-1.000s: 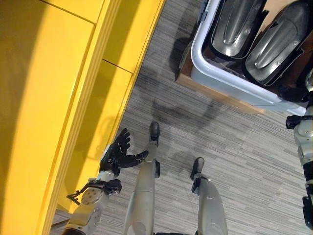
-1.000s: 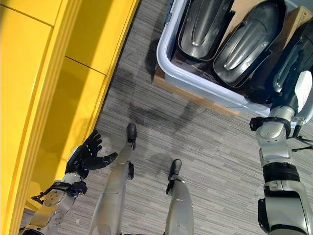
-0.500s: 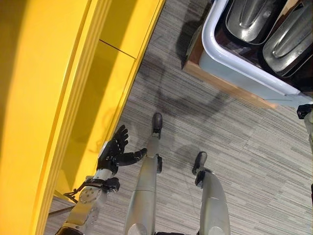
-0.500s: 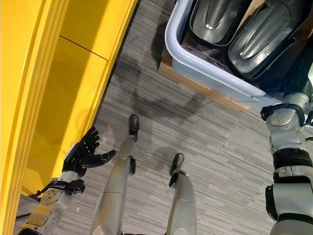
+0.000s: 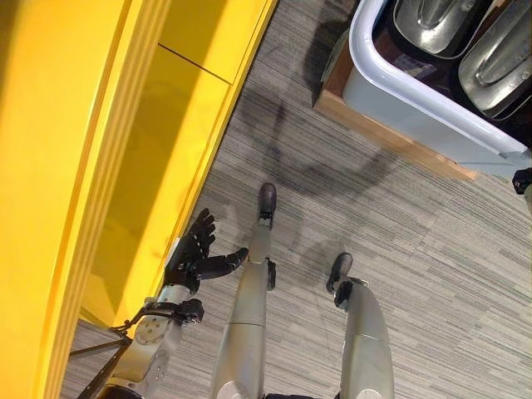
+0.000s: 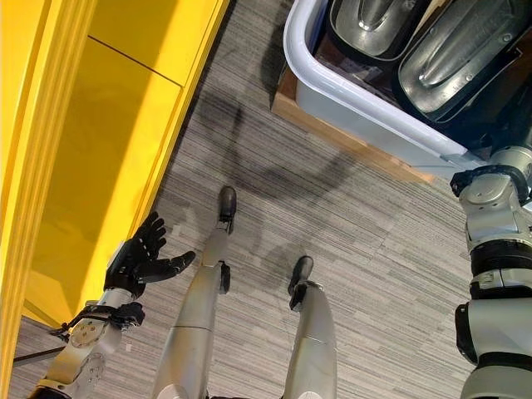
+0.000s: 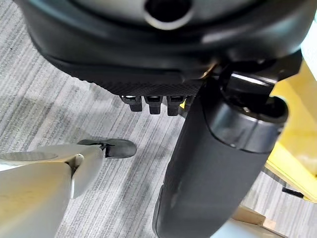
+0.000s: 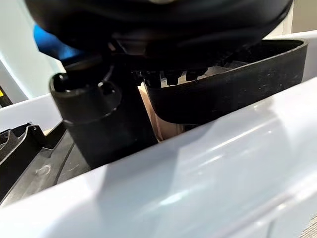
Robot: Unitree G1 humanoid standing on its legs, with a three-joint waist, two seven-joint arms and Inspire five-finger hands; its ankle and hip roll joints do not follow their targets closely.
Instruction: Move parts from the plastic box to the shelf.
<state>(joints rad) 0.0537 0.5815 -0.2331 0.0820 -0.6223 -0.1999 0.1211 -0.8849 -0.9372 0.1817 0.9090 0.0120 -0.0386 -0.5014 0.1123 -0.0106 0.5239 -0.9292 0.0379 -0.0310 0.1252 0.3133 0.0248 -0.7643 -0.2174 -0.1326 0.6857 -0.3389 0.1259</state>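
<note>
At the lower left, the left hand (image 5: 197,253) is hanging with fingers spread wide, holding nothing, beside the yellow shelf (image 5: 91,166). At the upper right, shiny metal parts (image 6: 465,50) are lying in the plastic box (image 6: 366,112). The right hand (image 8: 99,124) is reaching above it; its fingers are spread wide.

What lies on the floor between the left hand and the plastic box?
In the left eye view, only bare grey carpet lies between the left hand and the plastic box; nothing loose sits there.
</note>
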